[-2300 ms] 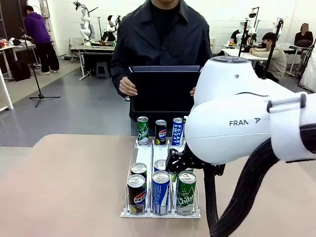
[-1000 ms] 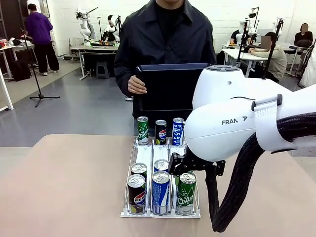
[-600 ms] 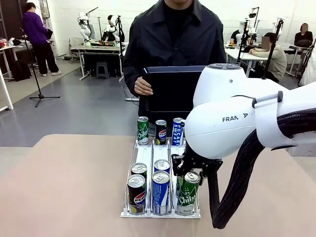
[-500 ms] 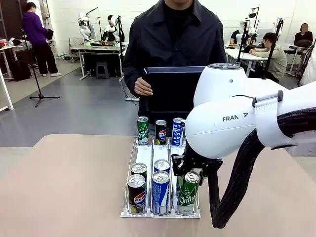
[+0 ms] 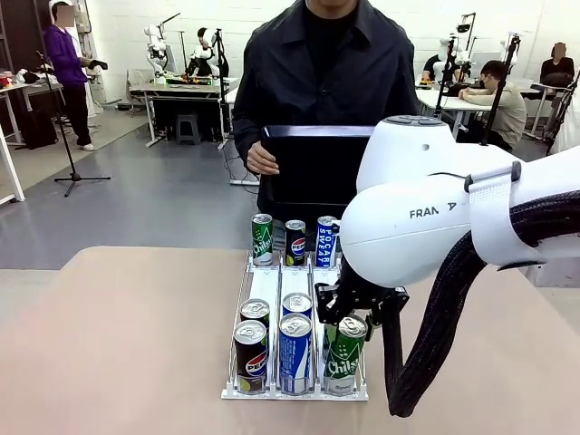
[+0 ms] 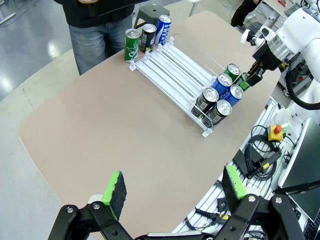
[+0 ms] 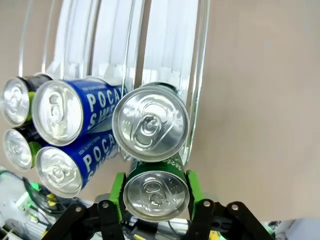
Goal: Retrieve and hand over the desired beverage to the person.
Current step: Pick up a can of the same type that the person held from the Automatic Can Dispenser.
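White, rounded right arm (image 5: 426, 217) with grey lettering, a black ribbed hose (image 5: 433, 317), black fingers (image 7: 118, 192) with green pads

A tan table (image 5: 136, 344) with rounded corners takes up the foreground. Beyond the table, a glossy grey floor (image 5: 154, 208) runs back to a white wall (image 5: 113, 36) and carries pale reflections of overhead light. Beyond the table to the left, a black tripod stand (image 5: 69, 149) stands on the floor. Farther back is a long workbench (image 5: 172, 90) with a grey stool (image 5: 188, 127) in front of it. Far left of the table, 1 person in a purple top (image 5: 65, 63) stands by a cluttered desk (image 5: 27, 88). Beyond the table to the right, 1 seated person (image 5: 503, 100) leans over a white desk (image 5: 449, 100).
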`<state>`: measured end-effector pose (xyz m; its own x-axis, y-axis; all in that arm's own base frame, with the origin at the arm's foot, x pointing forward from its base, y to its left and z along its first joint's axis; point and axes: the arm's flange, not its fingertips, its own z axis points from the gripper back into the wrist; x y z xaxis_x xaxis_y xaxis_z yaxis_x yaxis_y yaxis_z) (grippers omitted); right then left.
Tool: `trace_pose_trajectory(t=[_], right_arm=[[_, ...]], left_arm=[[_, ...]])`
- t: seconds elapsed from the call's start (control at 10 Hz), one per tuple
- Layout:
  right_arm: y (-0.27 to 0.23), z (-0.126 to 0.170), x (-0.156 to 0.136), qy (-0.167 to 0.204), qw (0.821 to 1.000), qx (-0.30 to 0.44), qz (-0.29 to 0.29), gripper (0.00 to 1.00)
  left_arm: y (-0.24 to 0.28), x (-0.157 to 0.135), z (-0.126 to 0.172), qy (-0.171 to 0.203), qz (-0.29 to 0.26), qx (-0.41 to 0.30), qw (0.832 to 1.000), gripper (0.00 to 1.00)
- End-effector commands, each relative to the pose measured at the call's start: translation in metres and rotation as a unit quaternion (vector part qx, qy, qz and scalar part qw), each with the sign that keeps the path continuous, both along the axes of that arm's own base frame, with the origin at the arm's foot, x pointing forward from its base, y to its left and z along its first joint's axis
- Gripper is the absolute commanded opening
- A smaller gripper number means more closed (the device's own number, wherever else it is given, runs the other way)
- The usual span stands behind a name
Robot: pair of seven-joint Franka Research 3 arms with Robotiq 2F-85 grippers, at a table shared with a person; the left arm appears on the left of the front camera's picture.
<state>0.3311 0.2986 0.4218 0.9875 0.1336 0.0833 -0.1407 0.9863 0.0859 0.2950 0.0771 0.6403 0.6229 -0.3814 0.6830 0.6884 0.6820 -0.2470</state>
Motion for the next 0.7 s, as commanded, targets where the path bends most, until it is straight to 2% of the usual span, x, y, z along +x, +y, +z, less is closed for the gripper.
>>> trace_pose_trajectory(t=[0.0,0.2,0.6], right_arm=[[0.01,0.03,-0.012,0.013,1.0,0.004,0.02,0.0],[0.015,0.075,-0.019,-0.012,1.0,-0.011,0.016,0.0],[0.026,0.181,-0.016,-0.03,0.999,-0.039,-0.003,0.0]], left_arm=[[0.002,0.0,0.0,-0.007,-0.011,-0.004,1.0,1.0],[0.002,0.0,0.0,-0.007,-0.011,-0.004,1.0,1.0],[0.002,0.0,0.0,-0.007,-0.011,-0.004,1.0,1.0]])
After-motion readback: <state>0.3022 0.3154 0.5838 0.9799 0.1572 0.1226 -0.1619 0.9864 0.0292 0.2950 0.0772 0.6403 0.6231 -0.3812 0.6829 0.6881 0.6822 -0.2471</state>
